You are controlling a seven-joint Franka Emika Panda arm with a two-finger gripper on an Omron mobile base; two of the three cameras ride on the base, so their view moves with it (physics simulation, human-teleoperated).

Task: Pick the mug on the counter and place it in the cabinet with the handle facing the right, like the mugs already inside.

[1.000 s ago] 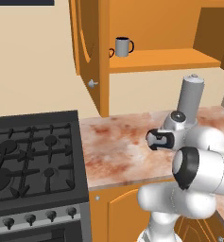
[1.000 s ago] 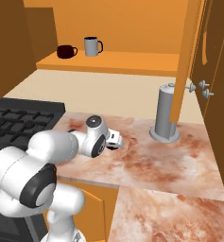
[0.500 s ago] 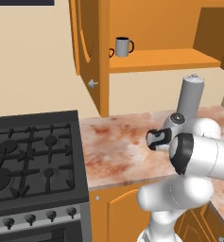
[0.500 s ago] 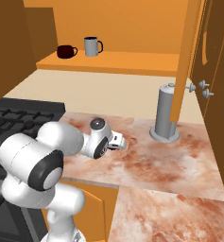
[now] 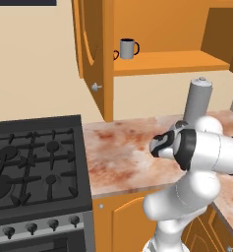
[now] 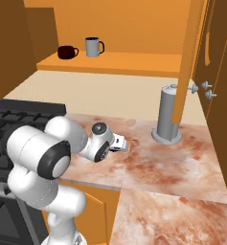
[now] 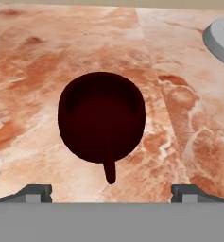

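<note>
Mug (image 7: 101,116) on counter (image 7: 47,61), near canister (image 7: 220,38)

I work in a home kitchen, plainly a rendered one. To my left sits a black gas stove (image 5: 34,162) with burner grates and a row of knobs along its front. A marbled pinkish-brown counter (image 5: 123,157) tops orange wooden base units (image 5: 123,219). Above it hangs an open orange cabinet (image 6: 115,62) with two mugs on its shelf, and a grey lidded canister (image 6: 168,115) stands on the counter.
</note>
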